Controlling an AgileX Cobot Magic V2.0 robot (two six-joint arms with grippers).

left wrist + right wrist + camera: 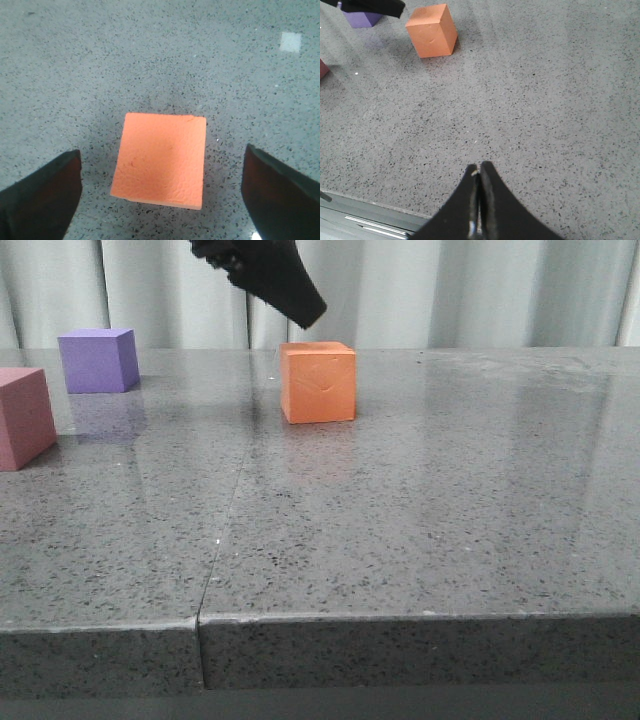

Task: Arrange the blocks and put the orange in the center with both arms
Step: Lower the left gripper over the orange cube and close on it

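Observation:
The orange cube (318,381) stands on the grey speckled table near the middle back, a curved dent on its front face. It also shows in the left wrist view (161,159) and the right wrist view (431,30). My left gripper (305,310) hangs just above it, open, its two fingers (42,197) wide apart on either side of the cube and not touching it. The purple cube (98,359) sits at the back left; it shows in the right wrist view (361,18). The pink-red cube (22,417) sits at the left edge. My right gripper (479,170) is shut and empty, near the table's front edge.
The table's front edge (400,618) runs across the foreground, with a seam (205,600) left of centre. A grey curtain (480,290) hangs behind the table. A bright reflection (290,41) lies on the surface beyond the orange cube.

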